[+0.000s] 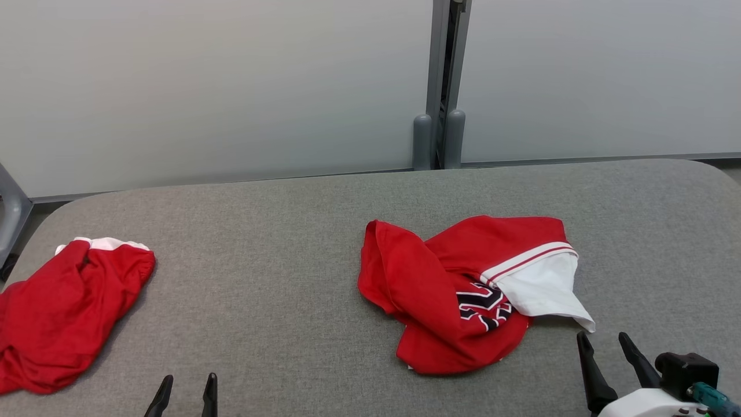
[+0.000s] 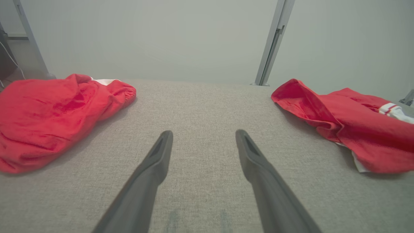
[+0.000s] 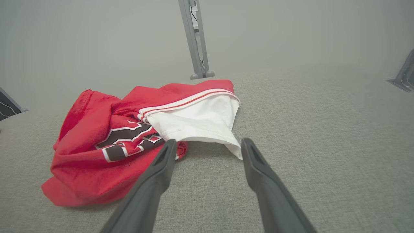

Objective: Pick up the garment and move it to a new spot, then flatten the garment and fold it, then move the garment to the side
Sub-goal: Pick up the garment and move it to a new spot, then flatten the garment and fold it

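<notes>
A crumpled red garment (image 1: 446,289) with a white sleeve and dark lettering lies right of the middle of the grey table (image 1: 278,243); the right wrist view shows this garment (image 3: 106,145) just beyond the fingertips, and the left wrist view has the same garment (image 2: 349,126) at its right. My right gripper (image 1: 605,343) hovers open just in front of the white sleeve (image 3: 197,123), nothing between its fingers. At the near edge, left of the middle, my left gripper (image 1: 188,382) stands open over bare cloth, clear of both garments.
A second bunched red garment (image 1: 58,313) lies at the table's left end, also seen as the red heap (image 2: 55,113) in the left wrist view. A pale wall with a grey post (image 1: 440,87) stands behind the table. Bare grey surface stretches between the two garments.
</notes>
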Controlling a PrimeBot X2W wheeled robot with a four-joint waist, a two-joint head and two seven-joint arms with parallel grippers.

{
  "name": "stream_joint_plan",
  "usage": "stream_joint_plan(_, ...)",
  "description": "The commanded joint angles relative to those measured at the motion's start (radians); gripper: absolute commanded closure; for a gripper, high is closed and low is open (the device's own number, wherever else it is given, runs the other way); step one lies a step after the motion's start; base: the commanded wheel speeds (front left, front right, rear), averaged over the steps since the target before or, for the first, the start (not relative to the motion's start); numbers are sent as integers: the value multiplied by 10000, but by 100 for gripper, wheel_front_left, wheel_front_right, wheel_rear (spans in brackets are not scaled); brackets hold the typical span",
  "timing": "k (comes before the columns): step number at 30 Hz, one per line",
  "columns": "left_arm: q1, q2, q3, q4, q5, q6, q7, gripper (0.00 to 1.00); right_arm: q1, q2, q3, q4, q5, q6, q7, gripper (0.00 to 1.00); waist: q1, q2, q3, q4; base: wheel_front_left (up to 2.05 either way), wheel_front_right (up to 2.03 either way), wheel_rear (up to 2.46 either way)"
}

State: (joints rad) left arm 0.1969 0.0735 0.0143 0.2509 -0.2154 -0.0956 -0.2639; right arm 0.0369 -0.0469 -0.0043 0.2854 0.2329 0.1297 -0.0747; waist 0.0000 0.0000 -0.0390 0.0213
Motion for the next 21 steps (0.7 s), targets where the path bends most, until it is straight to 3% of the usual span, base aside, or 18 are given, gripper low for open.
stream_joint_plan(1, -22, 28, 24, -53, 47, 21, -9, 0, -43, -67, 8, 37, 70, 19, -82, 0, 0, 0, 26, -22, 0, 0, 0)
stream_joint_plan(21, -257, -60, -43, 281, -2, -7, -10, 0, -296, -68, 68, 301, 216, 20, -140, 0, 0, 0, 233, -91, 0, 0, 0)
